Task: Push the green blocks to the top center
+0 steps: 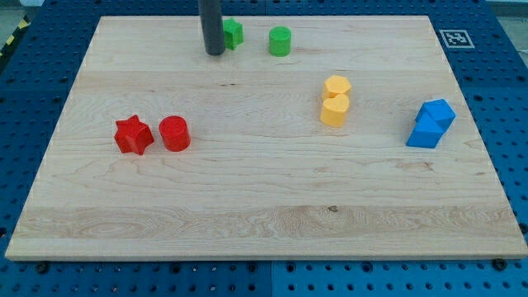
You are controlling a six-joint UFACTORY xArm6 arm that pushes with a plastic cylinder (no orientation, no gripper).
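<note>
Wooden and pale, the worktop (264, 198) fills most of the view, a rectangular board lying on a blue pegboard surface (511, 99). I have no jaws on this rig, so there is nothing to report as open or closed; my arm ends in a dark rod that comes down from the view's top.

My tip (214, 53) rests near the board's top edge, at about 11 o'clock from the board's middle. Just beside it, at its 2 o'clock and partly hidden behind the rod, sits the first green block (234, 33); I cannot make out its shape, nor whether the rod touches it. The second, a green cylinder (280, 41), stands a little way off at 3 o'clock from the first, apart from it. Both greens sit close to the top edge, near its centre, with only a narrow strip of bare wood above them.

At 9 o'clock from the board's middle, a red star block (134, 135) and a red cylinder (174, 133) sit side by side, nearly touching. At 2 o'clock, two yellow blocks (336, 101) press together, one above the other. Near the right edge, at 3 o'clock, two blue blocks (431, 124) touch each other.

From the middle down to the bottom edge at 6 o'clock runs wide open wood.
</note>
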